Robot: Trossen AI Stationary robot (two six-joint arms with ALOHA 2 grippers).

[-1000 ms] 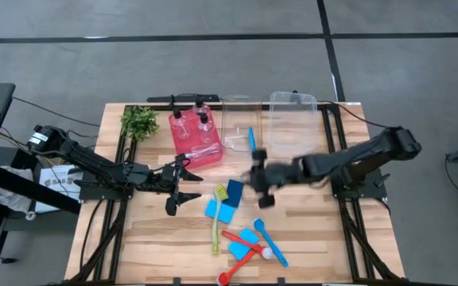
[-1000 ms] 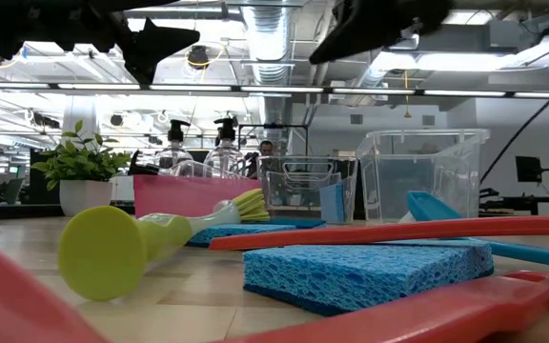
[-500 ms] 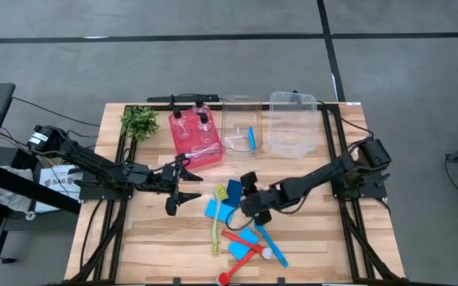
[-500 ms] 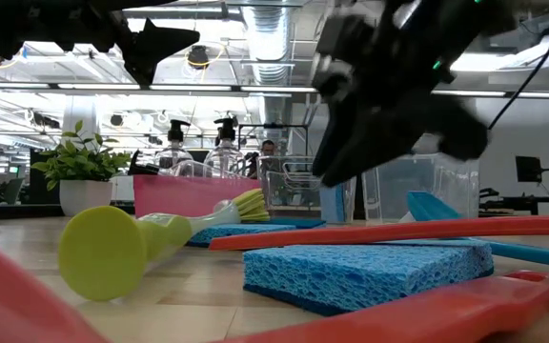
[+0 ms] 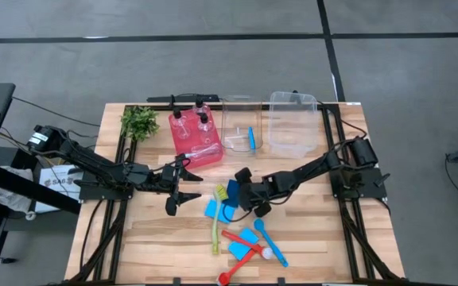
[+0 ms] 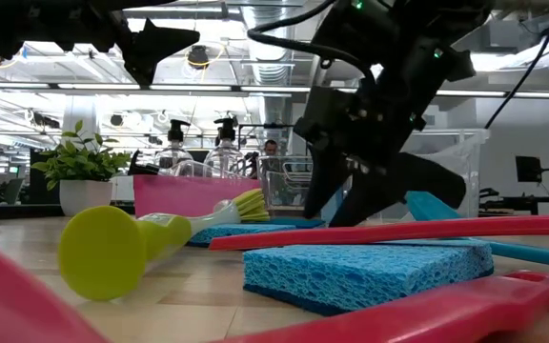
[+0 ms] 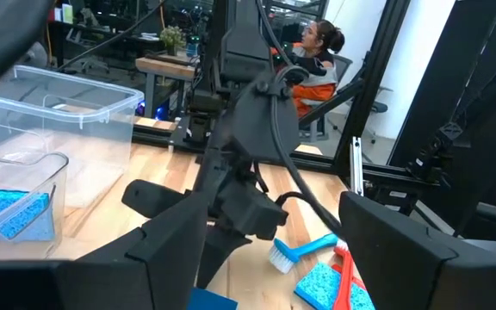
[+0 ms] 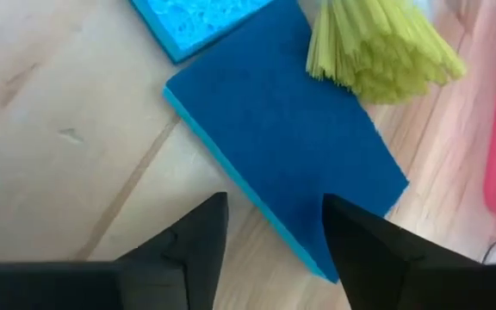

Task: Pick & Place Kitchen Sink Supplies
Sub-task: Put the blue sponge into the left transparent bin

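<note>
My right gripper [image 5: 233, 197] hangs open, slanting down just over the cluster of blue sponges at mid-table. In the right wrist view its fingers [image 8: 198, 241] stand either side of the near edge of a dark blue sponge [image 8: 291, 146], which lies flat on the wood. The bristles of the yellow-green brush [image 8: 377, 43] rest on that sponge's far end. A lighter blue sponge [image 8: 201, 17] lies beside it. My left gripper [image 5: 183, 191] waits open above the table's left half. Three clear pump bottles [image 5: 189, 127] stand in the red bin [image 5: 173, 141].
Red brushes [image 5: 241, 238], a blue brush [image 5: 270, 242] and more blue sponges [image 5: 241, 248] lie toward the near edge. Two clear bins [image 5: 291, 123] stand at the far side; one [image 5: 230, 143] holds a blue item. A plant [image 5: 139, 121] stands far left. A person sits beyond the table [image 7: 317, 52].
My right gripper has come down from high over the table's middle and swung toward the left and near side, tipping to point steeply down. It now hangs just over the dark blue sponge. Nothing on the table has moved.
</note>
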